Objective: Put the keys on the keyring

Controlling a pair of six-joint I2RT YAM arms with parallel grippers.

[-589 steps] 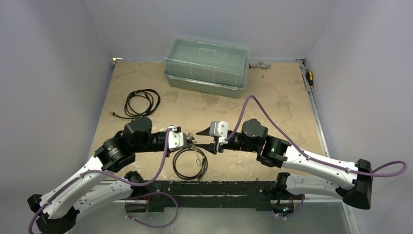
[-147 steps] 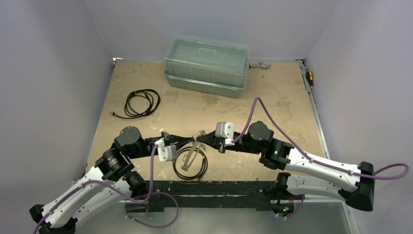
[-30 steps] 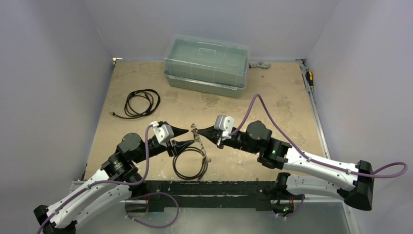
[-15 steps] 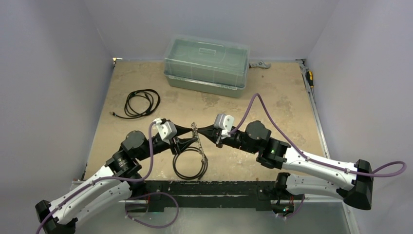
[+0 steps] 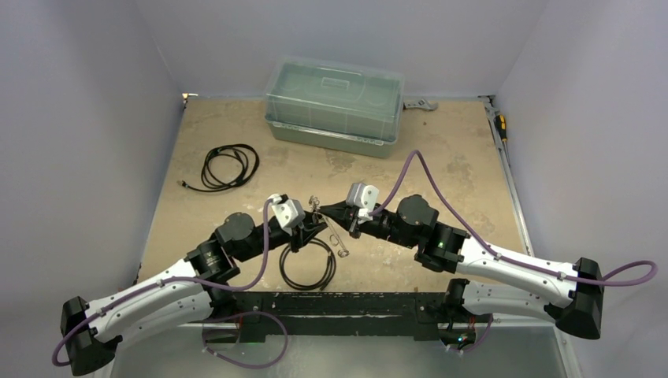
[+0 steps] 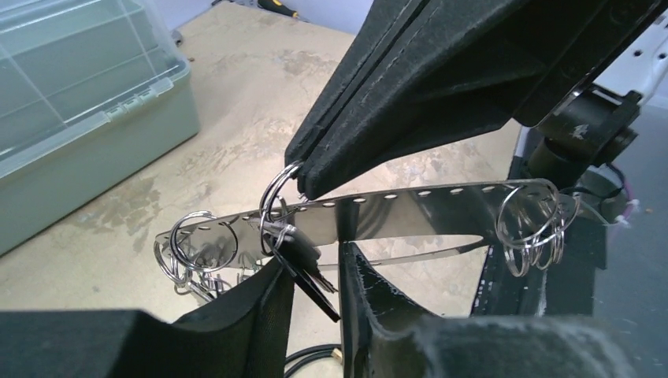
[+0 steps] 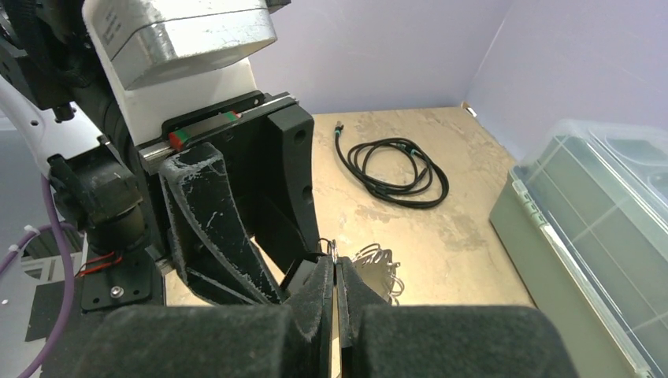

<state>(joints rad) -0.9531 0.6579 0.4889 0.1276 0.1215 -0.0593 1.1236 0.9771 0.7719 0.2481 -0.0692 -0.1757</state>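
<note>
Surface: a worn tan table (image 5: pixel 441 157) between pale walls. A clear plastic box (image 5: pixel 335 98) sits at the back, a coiled black cable (image 5: pixel 228 167) lies far left, and a black hoop (image 5: pixel 307 264) lies flat near my bases.
My right gripper (image 5: pixel 321 211): clenched on a small split ring (image 6: pixel 272 201), which my left wrist camera shows pinched at the very tips.
Keyring (image 6: pixel 410 197): it hangs from that ring. From above it is a thin silvery strip reaching out past my grippers. The left wrist view shows a long perforated band with clusters of small rings at both ends.
Keys (image 6: pixel 307 276): their black heads dangle from the split ring, just under the band. I can't make them out from above.
My left gripper (image 6: pixel 313 258): fingers part-way apart, straddling the keys, with a gap on one side. One pad may touch them, but the angle is poor.
Right wrist view: only the ring's top pokes out of my closed fingers.
</note>
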